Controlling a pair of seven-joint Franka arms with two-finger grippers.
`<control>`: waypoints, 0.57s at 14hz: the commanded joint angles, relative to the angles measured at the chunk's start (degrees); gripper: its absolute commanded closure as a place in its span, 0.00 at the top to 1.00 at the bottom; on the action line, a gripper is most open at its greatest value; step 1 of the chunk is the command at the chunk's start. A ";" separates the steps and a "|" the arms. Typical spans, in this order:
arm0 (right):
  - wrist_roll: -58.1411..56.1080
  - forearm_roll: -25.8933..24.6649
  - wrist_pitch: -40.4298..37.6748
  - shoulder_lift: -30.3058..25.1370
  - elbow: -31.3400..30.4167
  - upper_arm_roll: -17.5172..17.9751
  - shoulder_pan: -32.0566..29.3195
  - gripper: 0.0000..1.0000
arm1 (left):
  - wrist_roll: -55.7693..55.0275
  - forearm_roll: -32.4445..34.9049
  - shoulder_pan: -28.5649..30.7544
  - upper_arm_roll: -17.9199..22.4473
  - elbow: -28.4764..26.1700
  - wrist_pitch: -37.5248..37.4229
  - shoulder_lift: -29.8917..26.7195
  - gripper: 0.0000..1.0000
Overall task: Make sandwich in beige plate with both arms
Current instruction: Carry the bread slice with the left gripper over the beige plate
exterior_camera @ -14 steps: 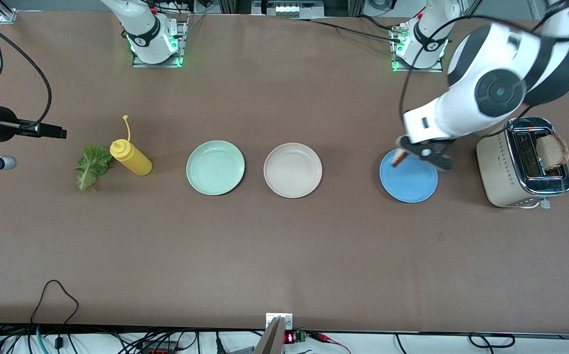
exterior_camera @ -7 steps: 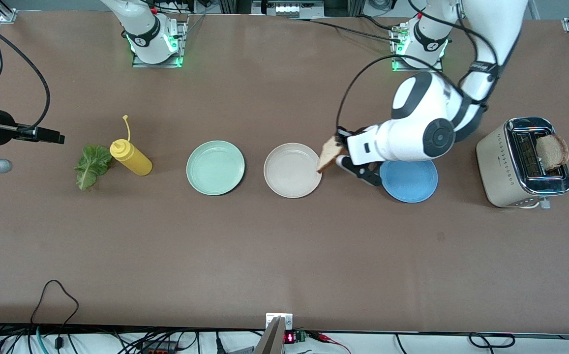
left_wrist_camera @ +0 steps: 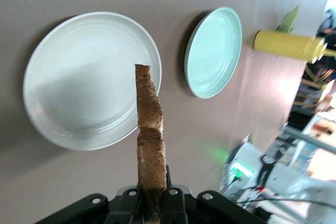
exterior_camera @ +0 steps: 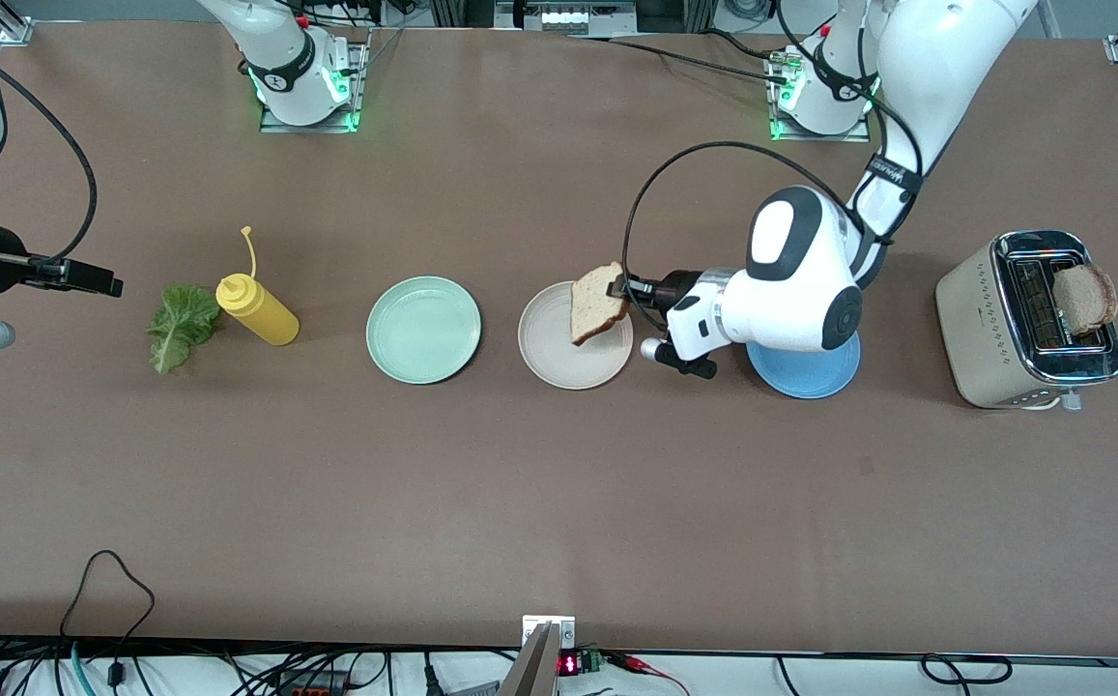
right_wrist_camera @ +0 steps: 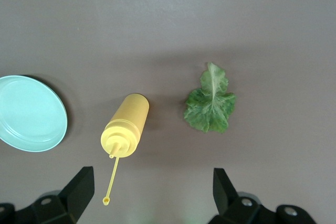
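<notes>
A brown table (exterior_camera: 559, 503) carries a row of things: a lettuce leaf (exterior_camera: 177, 326) and a yellow squeeze bottle (exterior_camera: 257, 307) toward the right arm's end, then a mint-green plate (exterior_camera: 423, 330), the beige plate (exterior_camera: 559, 362), a blue plate (exterior_camera: 805, 372) and a toaster (exterior_camera: 1027, 319) toward the left arm's end, with a second slice of bread (exterior_camera: 1085, 297) standing up out of one toaster slot. The left gripper (exterior_camera: 628, 287) is clamped on a slice of bread (exterior_camera: 598, 303) by one edge and holds it over the beige plate's rim on the side toward the blue plate; the left wrist view shows the slice (left_wrist_camera: 149, 140) edge-on between the closed fingers, with the beige plate (left_wrist_camera: 63, 129) bare beneath it. The right gripper (exterior_camera: 100, 281) waits in the air near the lettuce leaf, and the right wrist view shows its fingers (right_wrist_camera: 79, 187) spread apart above the leaf (right_wrist_camera: 210, 103) and the bottle (right_wrist_camera: 126, 124). The step in hand appears to be laying the first slice as the sandwich's base. The next move likely calls for bringing the slice over the plate's middle, tipping it flat, lowering it and letting go; the lettuce and the toaster slice would then remain to be stacked.
</notes>
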 commanded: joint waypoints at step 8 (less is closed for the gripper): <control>-7.10 1.02 -0.74 0.27 -0.68 0.26 -1.56 1.00 | 0.38 -6.35 -2.78 1.33 1.58 8.89 7.15 0.00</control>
